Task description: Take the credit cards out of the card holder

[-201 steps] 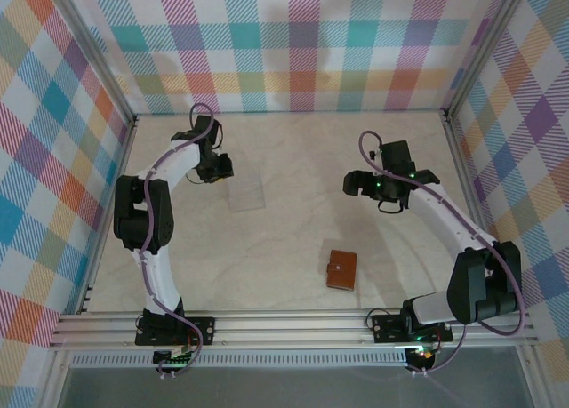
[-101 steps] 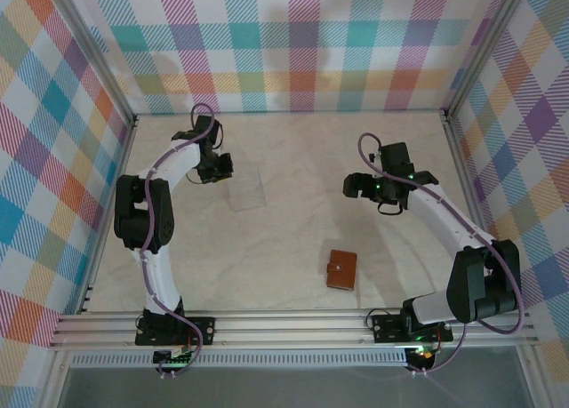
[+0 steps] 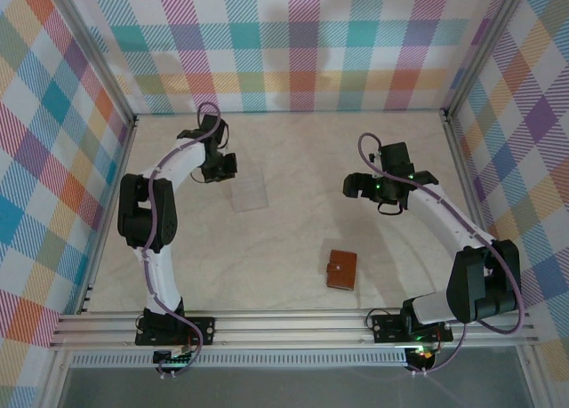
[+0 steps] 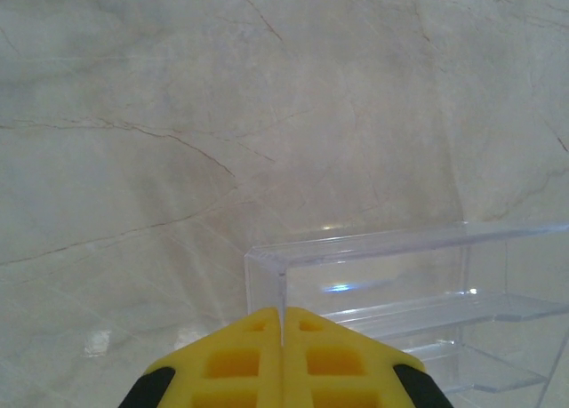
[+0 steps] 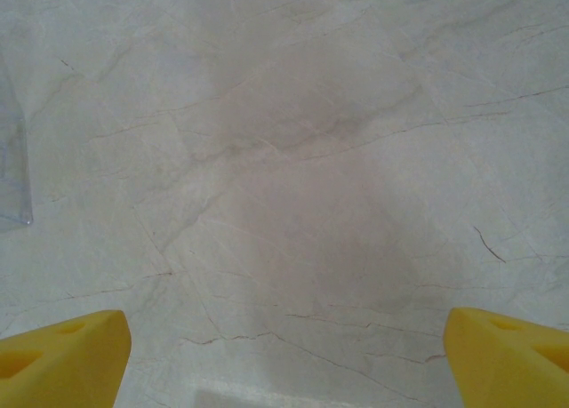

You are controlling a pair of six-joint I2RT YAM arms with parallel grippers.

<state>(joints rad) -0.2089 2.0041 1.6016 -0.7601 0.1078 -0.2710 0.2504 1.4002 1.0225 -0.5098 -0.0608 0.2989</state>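
Wallet lies on worktop (well apart from both arms); L pincer pinched closed on clear stand's edge, R pincer spread wide.

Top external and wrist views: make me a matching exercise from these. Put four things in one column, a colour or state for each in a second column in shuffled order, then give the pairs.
Column one:
1. card holder
2. clear stand
3. left fingers
4. right fingers

Column two:
a. spread wide apart
b. reddish-brown, folded shut
c. pressed together
d. see-through, stepped

Pairs: 1-b, 2-d, 3-c, 4-a.
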